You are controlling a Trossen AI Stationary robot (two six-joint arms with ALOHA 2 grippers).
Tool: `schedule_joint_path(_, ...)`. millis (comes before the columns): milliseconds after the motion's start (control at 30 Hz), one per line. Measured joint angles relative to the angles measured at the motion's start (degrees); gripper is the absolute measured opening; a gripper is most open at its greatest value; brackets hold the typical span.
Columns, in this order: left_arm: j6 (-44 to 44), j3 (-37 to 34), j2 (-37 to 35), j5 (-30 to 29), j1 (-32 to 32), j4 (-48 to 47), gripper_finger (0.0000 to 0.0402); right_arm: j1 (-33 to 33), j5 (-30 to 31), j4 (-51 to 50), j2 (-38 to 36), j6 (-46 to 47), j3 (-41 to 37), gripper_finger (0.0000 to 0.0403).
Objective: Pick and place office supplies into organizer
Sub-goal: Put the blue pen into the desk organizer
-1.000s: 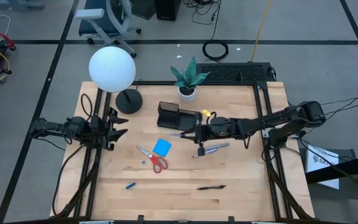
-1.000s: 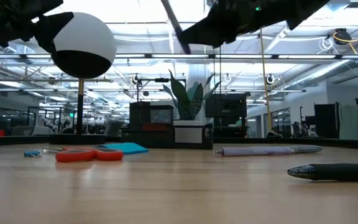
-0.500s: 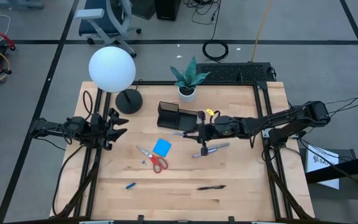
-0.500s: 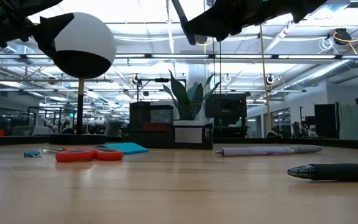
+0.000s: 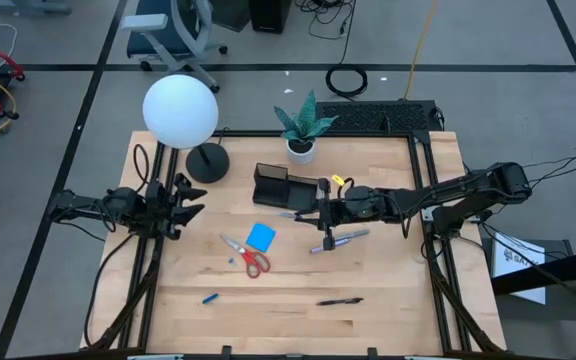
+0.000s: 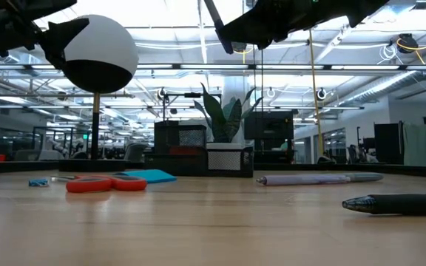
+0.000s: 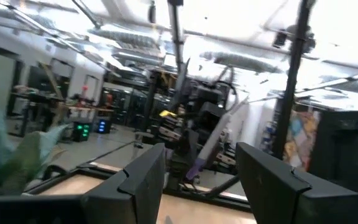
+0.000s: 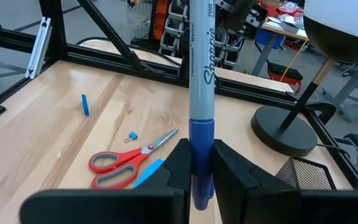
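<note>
My right gripper [image 5: 320,213] hangs above the table's middle, just near of the black organizer [image 5: 286,186], and is shut on a grey-and-blue pen [image 8: 202,62]. On the table lie a second grey-and-blue pen [image 5: 341,238], a black pen [image 5: 340,300], red-handled scissors [image 5: 247,256], a blue note pad [image 5: 261,237] and a tiny blue piece [image 5: 210,298]. My left gripper [image 5: 196,205] waits open at the table's left edge, with nothing between its fingers [image 7: 143,180]. My right gripper pinches the pen's blue end [image 8: 202,146] between its two fingers [image 8: 180,163]. The fingers come about level from the table's right and lie across the pen. The pen is lifted clear and stands steeply, its grey barrel [image 6: 214,22] leaning toward the table's left.
A lamp with a white globe [image 5: 180,110] and a round black base [image 5: 207,162] stands at the far left. A white plant pot [image 5: 300,150] stands behind the organizer. Bare wood lies along the near edge around the black pen.
My right gripper has lifted the pen slightly higher, with its lean unchanged, then held still over the last half second.
</note>
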Motion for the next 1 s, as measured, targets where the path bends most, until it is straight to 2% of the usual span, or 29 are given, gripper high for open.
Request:
schedule_joint_path(167,3.72,0.00,0.00,-6.91,0.01,2.40,0.0202,-0.15,0.06,0.70,0.00,-0.56,0.00,0.0034)
schedule_joint_path(367,4.43,0.06,0.00,-5.91,0.01,8.25,0.0202,-0.44,0.04,1.52,0.00,-0.95,0.00,0.0033)
schedule_joint_path(533,5.56,3.15,3.12,-5.74,0.01,8.52,0.0202,-0.44,0.04,1.94,0.00,-1.14,0.00,0.0035)
schedule_joint_path(733,7.37,11.95,15.69,-3.24,-0.03,8.48,0.0202,-0.46,0.15,2.09,0.00,-1.33,0.00,0.0033)
schedule_joint_path(1000,16.50,30.10,37.46,-2.71,-1.77,5.36,0.0202,-1.22,0.20,1.86,0.00,-0.87,0.00,0.0034)
